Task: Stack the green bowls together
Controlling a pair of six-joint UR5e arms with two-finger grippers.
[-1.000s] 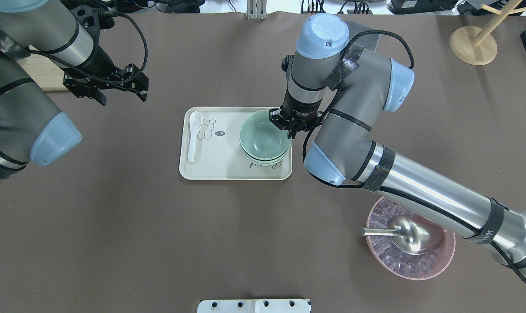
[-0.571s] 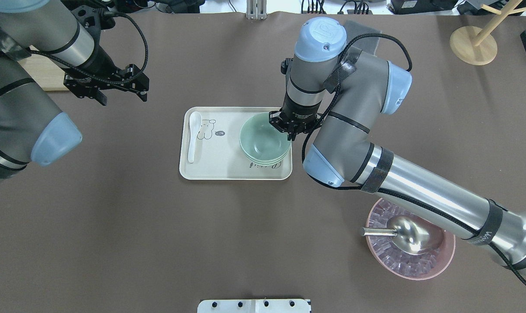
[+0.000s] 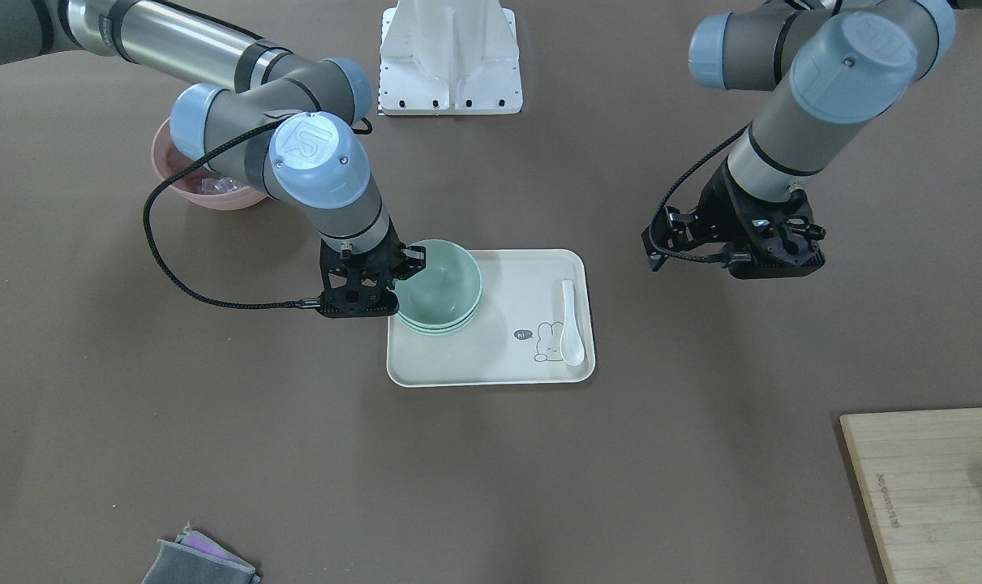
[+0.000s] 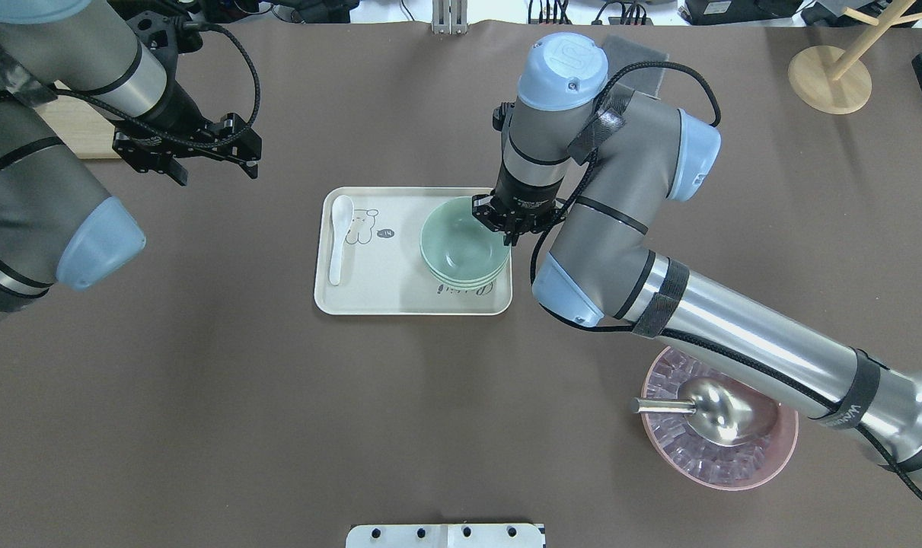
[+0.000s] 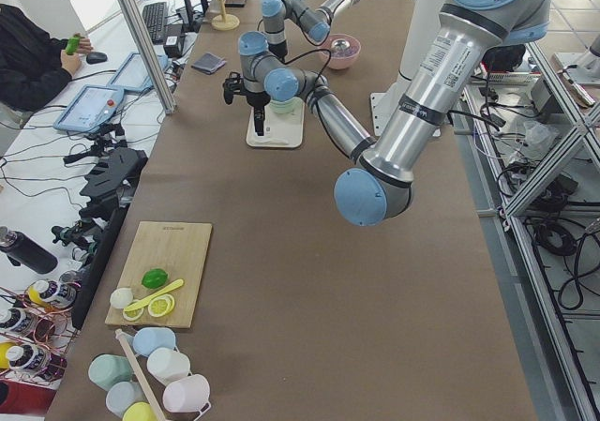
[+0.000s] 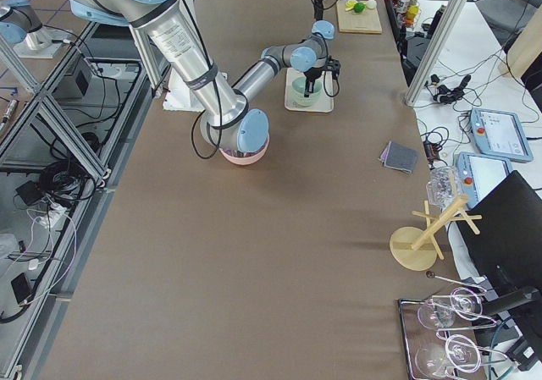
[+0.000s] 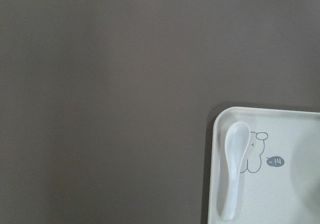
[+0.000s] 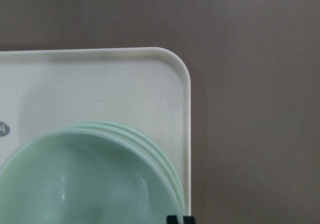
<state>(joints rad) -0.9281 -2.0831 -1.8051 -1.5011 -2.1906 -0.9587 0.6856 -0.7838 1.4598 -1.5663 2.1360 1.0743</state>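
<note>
Fingers of the right gripper [image 4: 511, 234] are pinched on the top rim of the green bowls [image 4: 461, 247], nested on the tray [image 4: 384, 301] at frame centre. The left gripper [image 4: 215, 173], upper left, is held spread, empty.

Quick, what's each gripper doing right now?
Left gripper: open, holding nothing.
Right gripper: closed on the rim of the top bowl.
</note>
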